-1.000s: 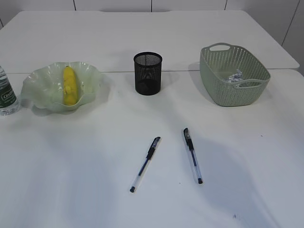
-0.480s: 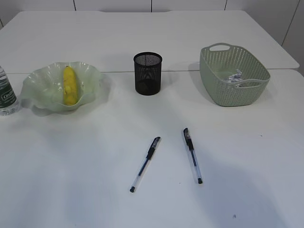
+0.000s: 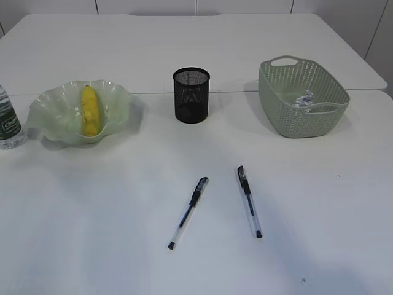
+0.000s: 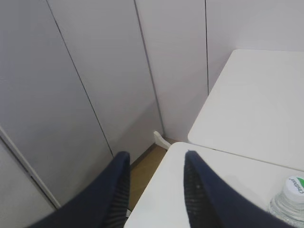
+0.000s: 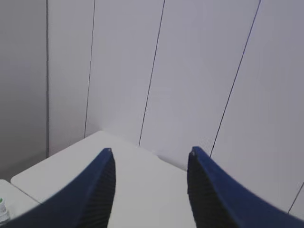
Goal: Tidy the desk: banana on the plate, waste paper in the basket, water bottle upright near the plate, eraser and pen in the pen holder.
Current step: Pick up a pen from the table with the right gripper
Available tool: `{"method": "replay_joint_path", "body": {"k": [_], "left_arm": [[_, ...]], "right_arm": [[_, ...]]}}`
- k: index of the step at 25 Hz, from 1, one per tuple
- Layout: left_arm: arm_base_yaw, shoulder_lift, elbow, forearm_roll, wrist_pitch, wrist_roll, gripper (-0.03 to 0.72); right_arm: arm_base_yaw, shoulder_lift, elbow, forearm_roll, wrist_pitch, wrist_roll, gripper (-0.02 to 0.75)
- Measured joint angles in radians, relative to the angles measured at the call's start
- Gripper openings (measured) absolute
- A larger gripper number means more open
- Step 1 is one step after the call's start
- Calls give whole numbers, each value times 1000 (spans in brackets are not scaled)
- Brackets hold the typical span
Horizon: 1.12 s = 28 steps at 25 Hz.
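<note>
The banana (image 3: pixel 90 110) lies in the pale green plate (image 3: pixel 56 112) at the left. The water bottle (image 3: pixel 7 126) stands upright just left of the plate, cut by the frame edge; its cap (image 4: pixel 290 197) also shows in the left wrist view. Waste paper (image 3: pixel 304 98) sits inside the sage green basket (image 3: pixel 295 120). Two pens (image 3: pixel 188 212) (image 3: pixel 249 200) lie on the desk (image 3: pixel 110 203) in front of the black mesh pen holder (image 3: pixel 191 95). The eraser is out of view. My left gripper (image 4: pixel 156 159) hangs open over the desk's left corner. My right gripper (image 5: pixel 151 152) is open and empty, facing the wall.
A second white table (image 3: pixel 184 43) adjoins the desk behind the holder and basket. The left wrist view shows the desk's left corner, a strip of brown floor (image 4: pixel 147 168) and grey wall panels. Neither arm appears in the exterior view.
The soft shadows over the front of the desk are still there. None of the objects has moved.
</note>
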Motion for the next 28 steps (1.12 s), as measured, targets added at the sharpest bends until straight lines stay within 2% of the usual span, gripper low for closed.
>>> {"method": "replay_joint_path", "body": {"k": [2, 6, 16, 22, 28], "left_arm": [[0, 0, 0, 0, 0, 0, 262], [0, 0, 0, -8, 0, 0, 262], [0, 0, 0, -77, 0, 0, 262], [0, 0, 0, -82, 0, 0, 262], [0, 0, 0, -82, 0, 0, 262]], "right_arm": [[0, -91, 71, -19, 0, -2, 371], [0, -274, 313, -42, 0, -2, 371], [0, -790, 1053, -64, -5, -2, 370], [0, -1075, 1482, -66, -227, 33, 370], [0, -1219, 1807, -32, -311, 53, 370]]}}
